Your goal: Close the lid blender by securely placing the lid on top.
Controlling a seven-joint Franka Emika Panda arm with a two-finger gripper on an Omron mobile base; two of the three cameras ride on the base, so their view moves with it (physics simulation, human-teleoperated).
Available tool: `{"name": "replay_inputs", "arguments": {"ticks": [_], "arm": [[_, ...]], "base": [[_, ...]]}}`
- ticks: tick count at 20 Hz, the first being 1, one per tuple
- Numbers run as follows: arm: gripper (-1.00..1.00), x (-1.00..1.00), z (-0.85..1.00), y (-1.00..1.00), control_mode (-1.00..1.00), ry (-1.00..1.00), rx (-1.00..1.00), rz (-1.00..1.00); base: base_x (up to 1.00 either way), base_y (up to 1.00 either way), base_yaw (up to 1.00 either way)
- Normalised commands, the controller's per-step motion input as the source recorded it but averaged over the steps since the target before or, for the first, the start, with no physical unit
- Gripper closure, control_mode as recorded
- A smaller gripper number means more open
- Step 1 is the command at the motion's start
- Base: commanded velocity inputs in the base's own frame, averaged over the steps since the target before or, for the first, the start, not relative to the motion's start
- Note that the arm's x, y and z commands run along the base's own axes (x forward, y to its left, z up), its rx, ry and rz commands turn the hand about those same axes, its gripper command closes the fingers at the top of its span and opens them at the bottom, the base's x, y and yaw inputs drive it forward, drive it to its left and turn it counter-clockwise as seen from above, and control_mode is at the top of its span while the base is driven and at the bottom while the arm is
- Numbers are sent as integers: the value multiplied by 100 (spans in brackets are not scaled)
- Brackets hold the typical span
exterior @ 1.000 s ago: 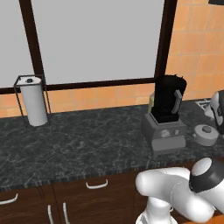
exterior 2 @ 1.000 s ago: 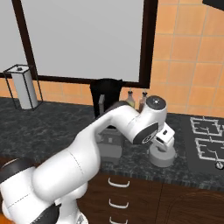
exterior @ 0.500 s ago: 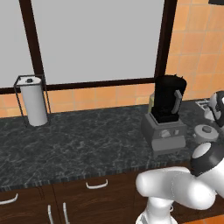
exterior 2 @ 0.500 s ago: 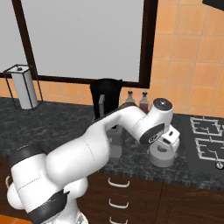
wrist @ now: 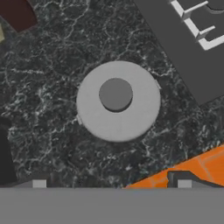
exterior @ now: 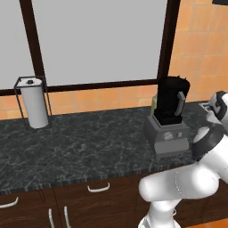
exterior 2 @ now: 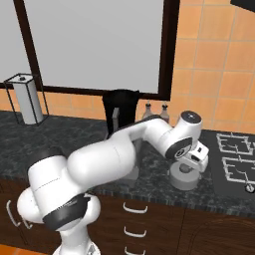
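The lid [wrist: 118,100], a round light-grey cap with a raised knob [wrist: 115,94], lies flat on the dark counter straight below my hand. My gripper [wrist: 111,183] is open, and its fingertips [wrist: 39,183] stand wide apart above the lid without touching it. In the right base view the gripper [exterior 2: 191,165] hovers just over the lid [exterior 2: 185,176], near the counter's front edge. The blender [exterior: 170,113], a dark jar on a grey base with a dial, stands to the left of the lid. Its jar [exterior 2: 122,107] is open-topped, partly behind my arm.
A stove top [exterior 2: 234,159] lies right of the lid, and its corner [wrist: 188,39] is close to it. Two small bottles [exterior 2: 155,110] stand at the wall behind. A paper roll in a wire holder [exterior: 34,104] is far left. The counter edge, with orange floor [wrist: 197,166] beyond, runs just past the lid.
My arm has swung further right and the hand has come down over the lid. The lid and the blender have stayed put.
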Motion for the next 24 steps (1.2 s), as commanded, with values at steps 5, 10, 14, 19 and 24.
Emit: {"name": "replay_inputs", "arguments": {"ticks": [5, 10, 14, 19, 24], "arm": [[-100, 38, -24, -18, -100, 2, 2, 6], [-100, 35, -25, -23, -100, 0, 4, 7], [-100, 24, -18, -14, -100, 0, 2, 7], [-100, 14, -16, -4, -100, 0, 0, 6], [-100, 5, -24, 0, -100, 0, 0, 4]], "base": [[0, 0, 0], [0, 0, 0], [0, 0, 0], [0, 0, 0], [0, 0, 0]]}}
